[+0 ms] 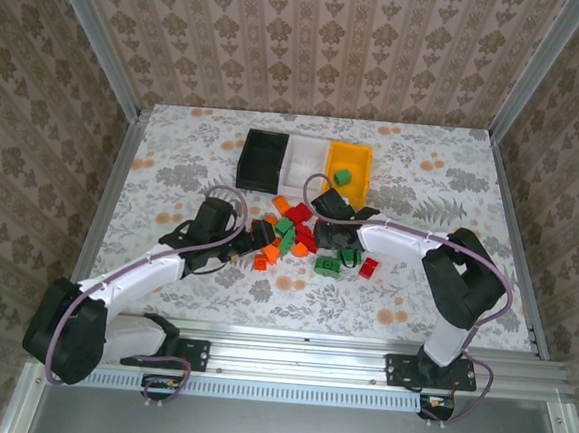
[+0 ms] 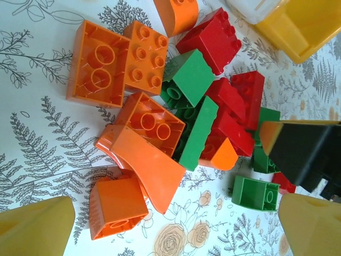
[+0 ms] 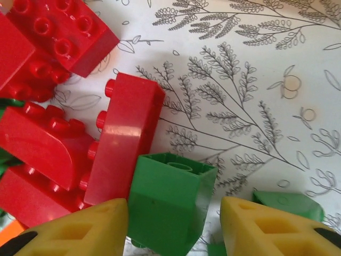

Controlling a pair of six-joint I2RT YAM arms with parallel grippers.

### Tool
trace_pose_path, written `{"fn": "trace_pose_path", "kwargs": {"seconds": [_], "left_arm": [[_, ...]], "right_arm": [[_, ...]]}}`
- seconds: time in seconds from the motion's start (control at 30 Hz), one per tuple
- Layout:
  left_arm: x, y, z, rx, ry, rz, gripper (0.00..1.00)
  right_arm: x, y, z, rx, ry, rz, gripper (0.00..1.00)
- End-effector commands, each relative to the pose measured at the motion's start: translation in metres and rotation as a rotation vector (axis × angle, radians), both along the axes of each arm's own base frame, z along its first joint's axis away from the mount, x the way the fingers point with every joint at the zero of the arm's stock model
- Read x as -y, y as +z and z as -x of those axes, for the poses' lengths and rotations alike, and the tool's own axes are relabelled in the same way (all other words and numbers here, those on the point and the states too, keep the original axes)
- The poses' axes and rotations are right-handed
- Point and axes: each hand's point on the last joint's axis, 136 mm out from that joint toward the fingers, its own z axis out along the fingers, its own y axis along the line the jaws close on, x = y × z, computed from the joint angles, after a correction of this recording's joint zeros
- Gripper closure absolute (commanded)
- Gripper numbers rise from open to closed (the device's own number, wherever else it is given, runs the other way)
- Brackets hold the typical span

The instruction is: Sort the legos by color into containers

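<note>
A floral-patterned table seen from above, with 2 robot arms mounted at its near edge.

On the left, the left gripper hangs low at the left edge of the pile. Its wrist camera shows its yellow fingertips spread as wide as they go and holding nothing. Orange bricks lie on the table below, probably its next pick.

In the middle, the legos lie heaped, with red, orange and green mixed, so most of the sorting appears undone.

On the right, the right gripper is down at the pile's right side, jaws partly open around 1 green brick. 1 finger seems to touch the brick and a thin gap shows at the other. I cannot tell whether it is gripped.

At the back stand 3 bins in a row: black bin, white bin, yellow bin. The yellow bin holds 1 green lego.

The lower bricks are buried in the heap, and the frame edge cuts off the fingers' bases.
</note>
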Motion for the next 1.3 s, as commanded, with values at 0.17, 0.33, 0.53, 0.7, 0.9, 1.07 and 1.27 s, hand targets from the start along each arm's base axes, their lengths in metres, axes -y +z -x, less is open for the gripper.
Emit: {"fn": "trace_pose_path", "kwargs": {"seconds": [0.17,0.33,0.53,0.7,0.9,1.07,1.27], "left_arm": [[-0.006,0.0,0.004,0.002,0.015,-0.024,0.0],[-0.006,-0.002,0.004,-0.003,0.014,-0.025,0.0],[-0.005,-0.004,0.003,-0.003,0.014,-0.028,0.0],[-0.001,-0.004,0.002,-0.018,-0.005,-0.024,0.0],[-0.004,-0.006,0.001,-0.01,0.004,-0.041,0.0],[-0.003,0.003,-0.002,0.004,-0.007,-0.046,0.0],[-0.003,0.008,-0.006,0.018,0.006,-0.044,0.0]], "right_arm": [[0.01,-0.023,-0.002,-0.043,-0.046,0.067,0.49],[0.009,-0.027,-0.001,-0.055,-0.049,0.035,0.48],[0.008,-0.026,-0.008,-0.059,-0.06,-0.018,0.46],[0.002,-0.033,-0.008,-0.083,-0.044,-0.035,0.56],[0.009,-0.036,-0.007,-0.074,-0.049,-0.004,0.6],[0.007,-0.001,-0.014,0.02,-0.04,-0.024,0.64],[0.021,0.06,-0.055,0.156,-0.028,0.002,0.63]]}}
